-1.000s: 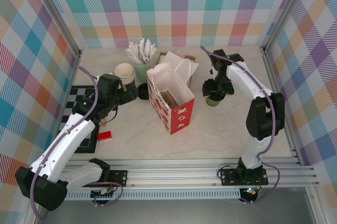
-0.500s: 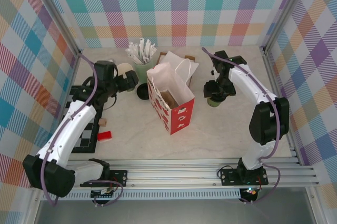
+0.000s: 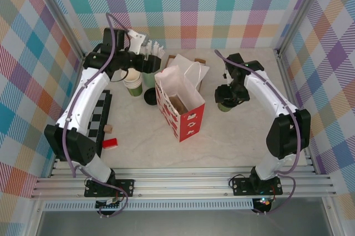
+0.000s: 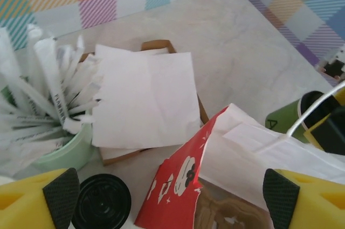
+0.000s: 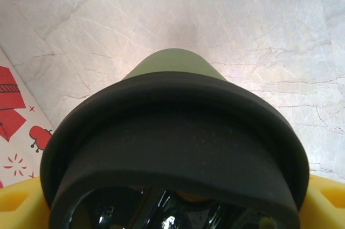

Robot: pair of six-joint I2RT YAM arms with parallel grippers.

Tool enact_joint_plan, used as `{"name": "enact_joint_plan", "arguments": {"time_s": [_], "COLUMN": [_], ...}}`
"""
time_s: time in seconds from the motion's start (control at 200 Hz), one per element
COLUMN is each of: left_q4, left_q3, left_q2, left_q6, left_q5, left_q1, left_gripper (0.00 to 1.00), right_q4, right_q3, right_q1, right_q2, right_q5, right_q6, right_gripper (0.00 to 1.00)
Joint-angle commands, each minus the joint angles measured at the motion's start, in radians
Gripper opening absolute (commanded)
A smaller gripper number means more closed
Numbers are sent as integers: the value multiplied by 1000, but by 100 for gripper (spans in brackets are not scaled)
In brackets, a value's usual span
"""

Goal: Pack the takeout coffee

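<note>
Right claw (image 3: 226,100) closed on the takeout coffee (image 5: 172,126), right of the red paper bag (image 3: 181,115), left claw (image 4: 171,194) wide open, empty

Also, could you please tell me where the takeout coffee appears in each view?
Top external: takeout coffee right of centre.
Left wrist: it sits at the right edge.
Right wrist: centre, filling the foreground.
Shared landmark: the red-and-white paper bag.
</note>
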State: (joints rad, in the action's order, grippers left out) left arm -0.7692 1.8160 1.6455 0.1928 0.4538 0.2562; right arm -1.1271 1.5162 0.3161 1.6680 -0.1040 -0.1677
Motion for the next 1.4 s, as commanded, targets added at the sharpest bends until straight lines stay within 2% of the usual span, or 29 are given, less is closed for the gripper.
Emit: {"name": "enact_joint_plan", "arguments": {"time_s": [0.0,0.185,0.395,0.45,0.5,0.615,0.74,0.805,0.84,0.9,0.96,1.17,1.395], "left_q4": [-174,-173,-186,-196,-202,-182,-198,-223,-226,-234,-249,-283,-260], "left_q3": [77,115,143,157,173,188,239,266,270,268,269,266,255], "left_q2": [63,119,165,179,192,213,249,265,267,266,265,270,257], "left_q6": [163,163,179,191,201,212,213,217,218,222,231,244,234], "left_q5": [67,62,121,103,40,-68,-103,-107,-104,-91,-79,-66,6], "left_q1": [13,17,40,51,69,90,93,94,94,94,94,94,95], "left_gripper": [87,83,81,81,80,74,69,61,53,41,35,35,28], "right_q4": [-29,-128,-288,-333,-371,-441,-493,-513,-521,-526,-524,-484,-435], "right_q3": [0,104,331,406,478,653,832,898,927,952,958,979,959], "right_q1": [9,36,112,140,170,249,348,404,435,483,520,601,622], "right_q2": [-60,-166,-231,-224,-213,-169,-111,-81,-64,-41,-22,46,96], "right_q5": [19,-15,-44,-59,-72,-101,-147,-162,-167,-179,-175,-112,-66], "right_q6": [4,-18,-19,-22,-21,-23,-27,-31,-30,-24,-19,-12,-6], "right_gripper": [53,53,53,53,53,52,52,51,52,51,51,51,51]}}
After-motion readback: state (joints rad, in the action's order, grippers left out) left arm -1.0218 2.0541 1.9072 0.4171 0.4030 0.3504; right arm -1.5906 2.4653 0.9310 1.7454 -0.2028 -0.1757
